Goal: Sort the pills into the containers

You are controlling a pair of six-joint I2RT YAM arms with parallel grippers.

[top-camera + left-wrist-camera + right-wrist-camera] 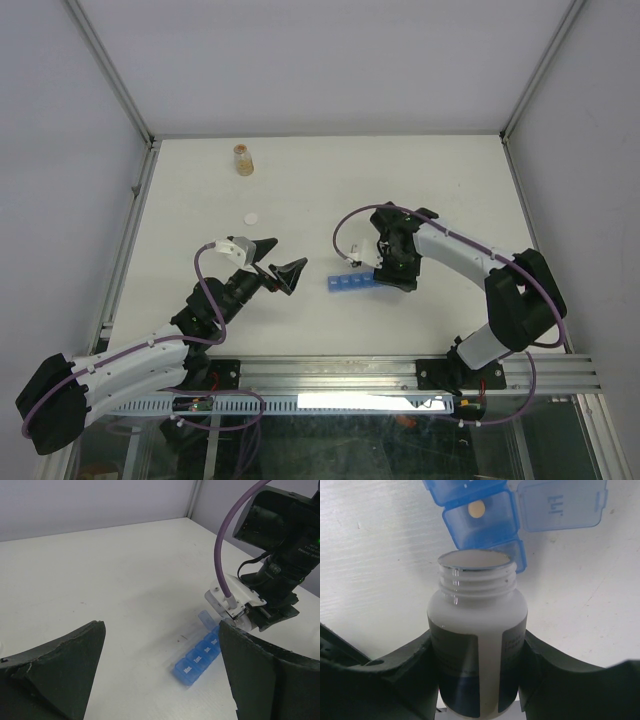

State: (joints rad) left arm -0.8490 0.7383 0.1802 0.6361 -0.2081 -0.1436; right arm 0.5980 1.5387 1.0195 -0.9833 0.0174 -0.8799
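Top view: the strip of translucent-blue plastic pill containers [350, 284] sits mid-table [450, 180], just at 9 o'clock of the right end effector [393, 275]. The left end effector [279, 264] is spread wide, holding nothing.

Left wrist: the strip's at 5 o'clock.

Right wrist: the right end effector is clamped around an uncapped white plastic bottle [477, 640]. The bottle's mouth is at an open compartment with one round yellowish pill [477, 510] in it.

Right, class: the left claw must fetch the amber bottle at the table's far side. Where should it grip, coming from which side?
Probably grip the amber bottle around its round body, the left claw coming level from the near side: it stands upright, apart from everything else.
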